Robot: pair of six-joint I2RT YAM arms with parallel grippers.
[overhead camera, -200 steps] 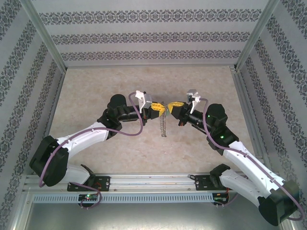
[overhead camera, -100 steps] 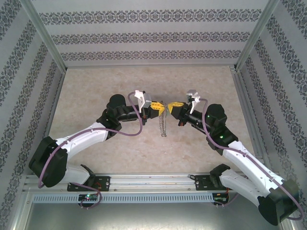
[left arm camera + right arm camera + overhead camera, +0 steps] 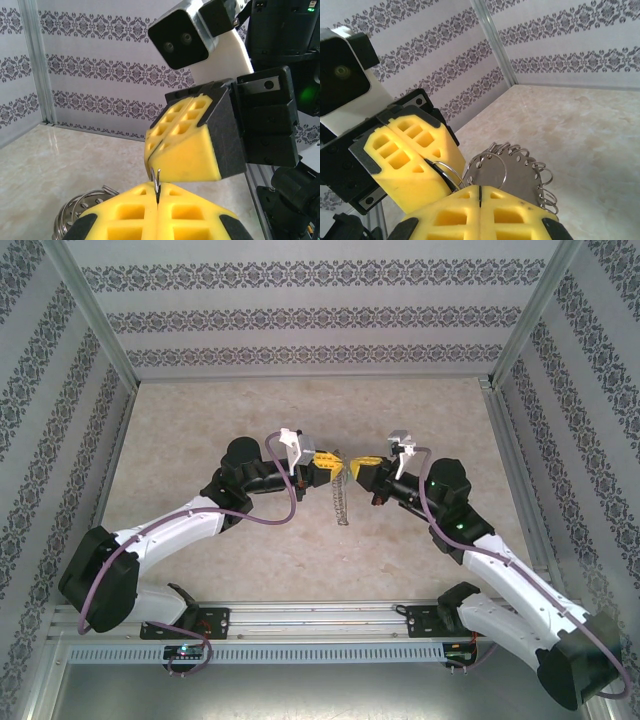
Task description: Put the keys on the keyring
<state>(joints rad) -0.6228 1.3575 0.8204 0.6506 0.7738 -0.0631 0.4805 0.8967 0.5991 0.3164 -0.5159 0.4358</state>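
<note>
Keyring between left tool, right tool

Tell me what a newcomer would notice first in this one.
Two yellow-fingered grippers meet tip to tip above the middle of the table: the left gripper and the right gripper, both shut. Beneath them hangs the keyring, a flat metal disc fringed with small wire loops, its wire pinched between the left gripper's fingers.

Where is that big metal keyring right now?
From above, the keyring hangs mid-table where the left gripper and right gripper meet, both jaws pinched shut.
</note>
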